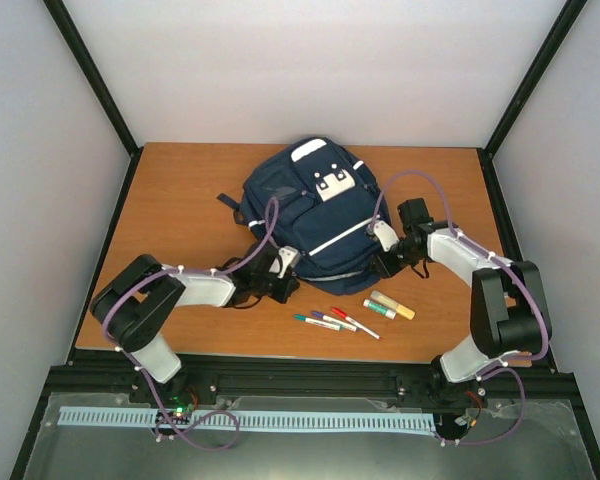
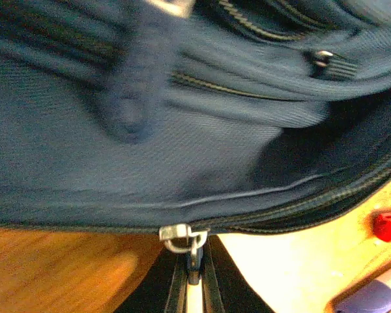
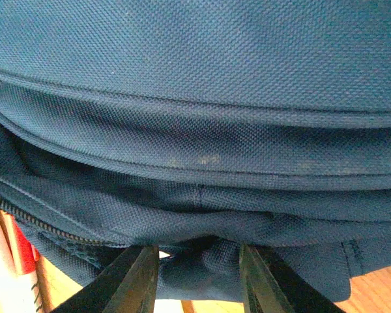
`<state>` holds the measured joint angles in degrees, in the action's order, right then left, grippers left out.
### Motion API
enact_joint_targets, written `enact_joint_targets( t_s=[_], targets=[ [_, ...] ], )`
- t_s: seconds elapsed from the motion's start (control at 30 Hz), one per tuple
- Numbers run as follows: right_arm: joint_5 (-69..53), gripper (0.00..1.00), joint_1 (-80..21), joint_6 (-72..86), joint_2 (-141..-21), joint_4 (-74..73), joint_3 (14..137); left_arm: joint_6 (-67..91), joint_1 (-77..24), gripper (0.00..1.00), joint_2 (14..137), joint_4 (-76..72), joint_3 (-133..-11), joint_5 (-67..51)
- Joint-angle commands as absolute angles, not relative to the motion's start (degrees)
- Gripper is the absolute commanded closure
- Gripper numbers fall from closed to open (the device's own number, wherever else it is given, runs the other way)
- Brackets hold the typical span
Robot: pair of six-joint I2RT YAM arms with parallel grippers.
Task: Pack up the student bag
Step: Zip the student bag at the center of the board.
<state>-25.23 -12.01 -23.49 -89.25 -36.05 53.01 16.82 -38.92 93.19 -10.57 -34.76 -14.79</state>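
Note:
The student bag (image 1: 310, 205), navy blue with thin white stripes and a white patch, lies on the wooden table (image 1: 180, 190). My left gripper (image 1: 283, 272) is at the bag's near left edge. In the left wrist view it (image 2: 194, 277) is shut on the dark zipper pull (image 2: 194, 257), which hangs from a metal slider (image 2: 178, 235) on the bag's zip. My right gripper (image 1: 385, 256) is at the bag's near right edge. In the right wrist view its jaws (image 3: 199, 277) are part open at a bunched fold of the bag's fabric (image 3: 199, 261).
Three markers (image 1: 332, 321) and two thicker pens, one yellow (image 1: 392, 304), lie on the table just in front of the bag, between the two arms. A red marker cap (image 2: 388, 225) and a purple one (image 2: 371, 297) show right of the left gripper. Walls enclose the table.

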Motion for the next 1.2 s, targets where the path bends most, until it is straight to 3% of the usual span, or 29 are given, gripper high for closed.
enact_joint_targets(
  t_s=[0.0, 0.53, 0.97, 1.1, 1.17],
  targets=[
    [-25.2, 0.66, -12.7, -23.1, -91.0, -35.8, 54.1, 17.5, -43.7, 0.99, 96.4, -6.8, -39.7, -16.9],
    [-25.6, 0.66, -13.2, -23.0, -91.8, -36.4, 54.6, 17.6, -53.1, 0.99, 105.3, -5.0, -54.4, -18.2],
    [-22.5, 0.69, -13.1, -23.1, -87.3, -36.3, 54.8, 16.6, -53.7, 0.99, 107.1, -1.3, -61.4, -22.3],
    [-21.3, 0.66, -13.1, -24.4, -78.3, -36.5, 53.0, 12.9, -53.7, 0.88, 102.7, 8.0, -61.4, -19.7],
    [-21.4, 0.64, -13.1, -25.8, -74.0, -37.9, 52.9, 11.5, -53.7, 0.77, 99.0, 11.1, -59.8, -17.0]
  ],
)
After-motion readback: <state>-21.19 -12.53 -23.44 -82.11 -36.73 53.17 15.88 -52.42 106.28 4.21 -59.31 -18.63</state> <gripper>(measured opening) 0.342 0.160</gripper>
